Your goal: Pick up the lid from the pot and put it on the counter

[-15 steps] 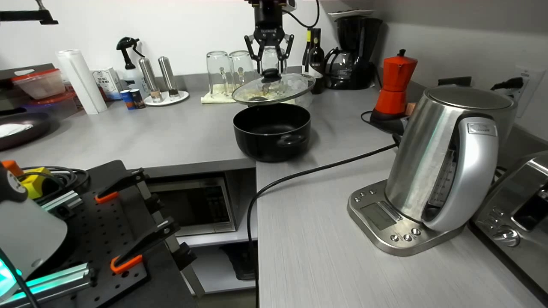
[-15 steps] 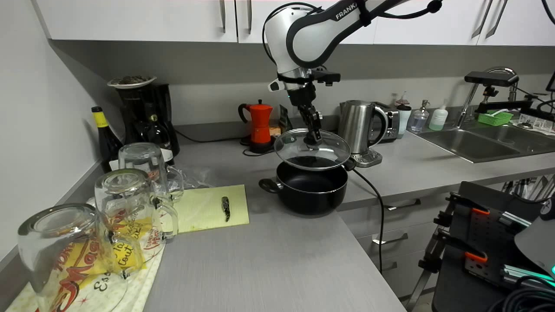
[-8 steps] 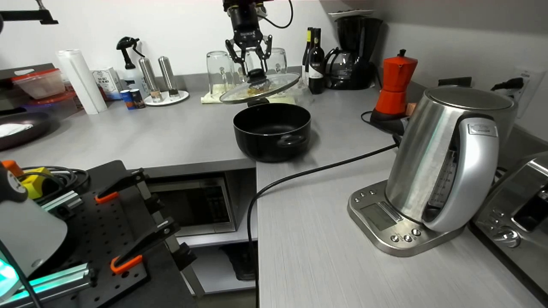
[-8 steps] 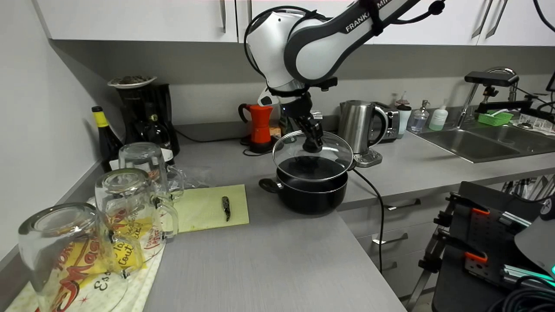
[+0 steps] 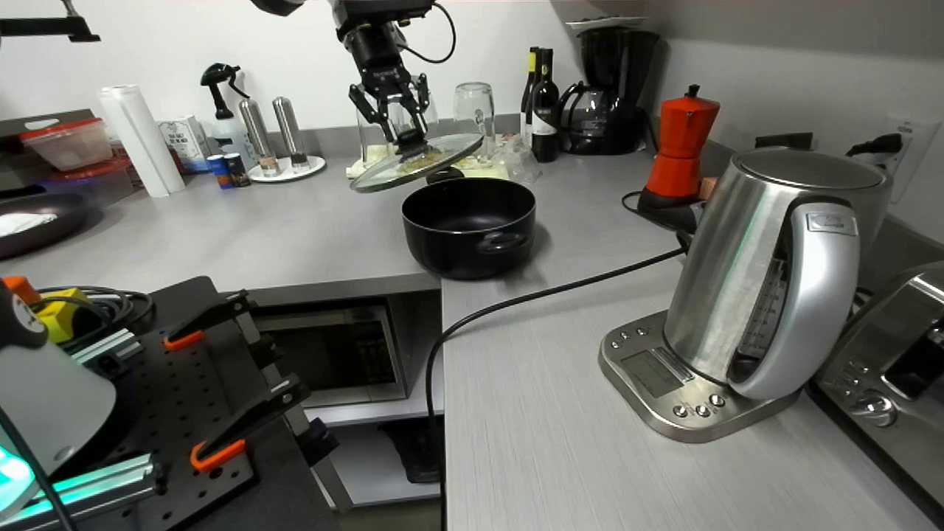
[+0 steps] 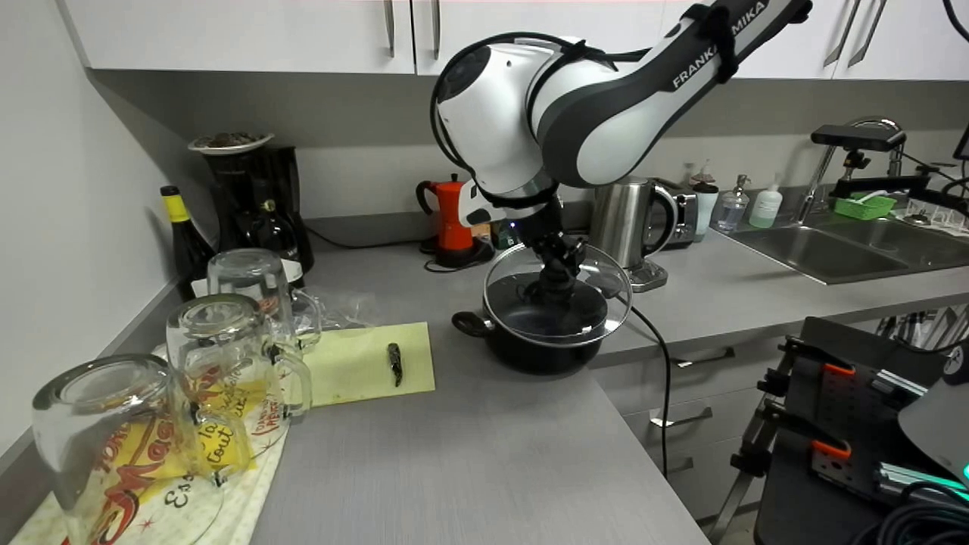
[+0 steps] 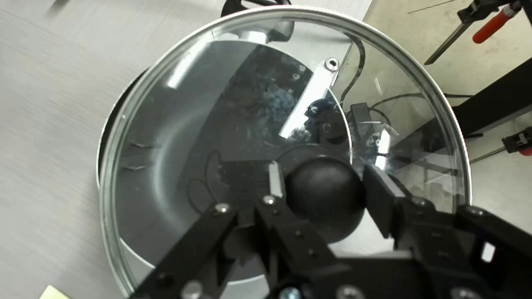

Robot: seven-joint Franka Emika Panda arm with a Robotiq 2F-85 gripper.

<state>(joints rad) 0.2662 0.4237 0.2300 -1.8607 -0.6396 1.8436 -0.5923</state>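
The end effector (image 5: pixel 409 136) had the glass lid (image 5: pixel 417 164) pinched by its black knob (image 7: pixel 326 197), jaws snug on either side, and in the wrist view the black pot (image 5: pixel 464 247) showed through the glass. What a lean in an exterior view: the lid hung tilted clear of the grey tabletop (image 5: pixel 280 236), left edge low, jutting left of the pot, while on the right stood the steel electric kettle (image 5: pixel 726 273), with the red moka pot (image 5: pixel 678 147) farther back.

Counter (image 5: pixel 251 236): grey, L-shaped
Pot (image 5: pixel 457 252): black, upright, at the inner corner
Lid (image 5: pixel 422 167): glass, held by its black knob (image 7: pixel 325 185), left edge dipped, above-left of the pot in an exterior view
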